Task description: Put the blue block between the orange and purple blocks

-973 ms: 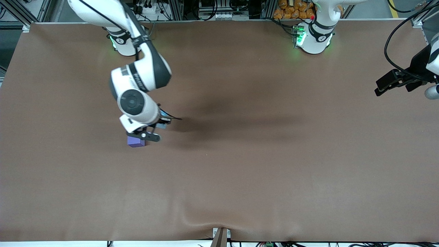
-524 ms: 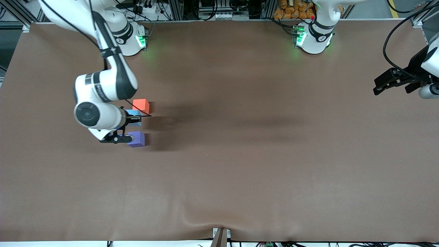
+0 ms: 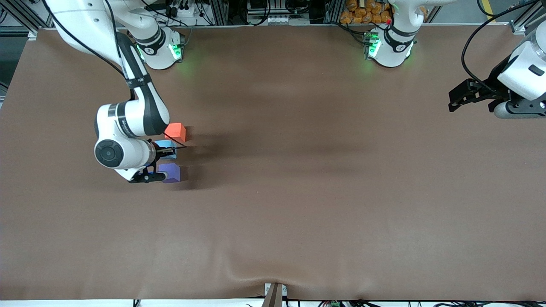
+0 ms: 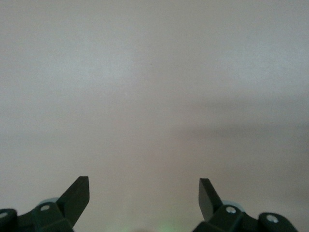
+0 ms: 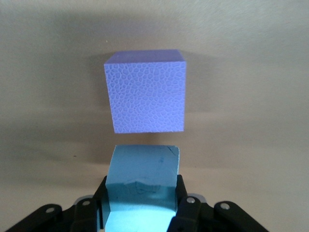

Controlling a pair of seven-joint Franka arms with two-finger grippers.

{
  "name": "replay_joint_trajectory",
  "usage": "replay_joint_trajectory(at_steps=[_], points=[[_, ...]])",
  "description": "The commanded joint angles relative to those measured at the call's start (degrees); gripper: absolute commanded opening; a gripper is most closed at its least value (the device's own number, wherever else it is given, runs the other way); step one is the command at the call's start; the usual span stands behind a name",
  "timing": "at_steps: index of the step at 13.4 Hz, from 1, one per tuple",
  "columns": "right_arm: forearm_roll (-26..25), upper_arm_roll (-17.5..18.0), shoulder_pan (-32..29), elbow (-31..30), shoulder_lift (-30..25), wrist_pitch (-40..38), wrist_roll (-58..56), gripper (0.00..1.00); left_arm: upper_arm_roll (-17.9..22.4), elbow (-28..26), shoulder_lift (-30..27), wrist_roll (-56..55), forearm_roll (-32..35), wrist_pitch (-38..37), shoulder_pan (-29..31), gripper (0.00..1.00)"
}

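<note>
Right wrist view shows my right fingers clenched on the blue block, near the purple block. I should lower it straight between purple and the orange block, touching neither. My left fingers wait released over the bare surface.

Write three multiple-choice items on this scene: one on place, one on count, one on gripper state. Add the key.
1. The light sky-blue matte cube lies:
A. on the violet-purple matte cube
B. between the bright orange-red matte cube and the purple one
C. under the left gripper

2. Cubes on the brown table:
A. two
B. three
C. four

3. The right gripper is:
A. shut on the blue cube
B. open over bare table
C. shut on the orange cube

Key: B, front view shows the row; B, three colours; A, fingers press its sides.
</note>
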Motion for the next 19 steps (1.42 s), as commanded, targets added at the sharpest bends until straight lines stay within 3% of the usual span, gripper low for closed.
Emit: replay_joint_trajectory(at_steps=[1, 8, 9, 10, 11, 15, 19], points=[[1.8, 0.6, -1.1, -0.2, 1.1, 0.3, -2.1, 0.22, -0.5, -0.5, -0.6, 1.3, -0.2, -0.3, 0.3, 1.0], [3.3, 0.5, -1.2, -0.1, 4.6, 3.9, -1.8, 0.31, -1.5, -0.7, -0.3, 1.4, -0.2, -1.0, 0.6, 1.0], [3.3, 0.5, -1.0, -0.1, 4.6, 3.9, -1.5, 0.45, -1.5, -0.5, -0.2, 1.4, -0.2, -0.7, 0.7, 1.0], [3.3, 0.5, -1.0, -0.1, 4.5, 3.6, -1.4, 0.81, -1.5, -0.5, -0.1, 1.4, -0.3, -0.3, 0.7, 1.0], [3.3, 0.5, -1.2, 0.0, 4.0, 3.4, -1.4, 1.0, -1.4, -0.5, -0.1, 1.6, -0.2, 0.0, 0.9, 1.0], [3.1, -0.2, -2.8, 1.2, -4.8, -2.1, -1.4, 1.0, -0.8, -0.4, -0.4, 3.5, -0.5, -0.3, 1.1, 1.0], [0.5, -1.6, -10.4, 4.0, -18.1, -10.1, -2.2, 1.0, -0.6, -0.3, -0.3, 3.5, -0.3, 0.0, 2.2, 1.0]])
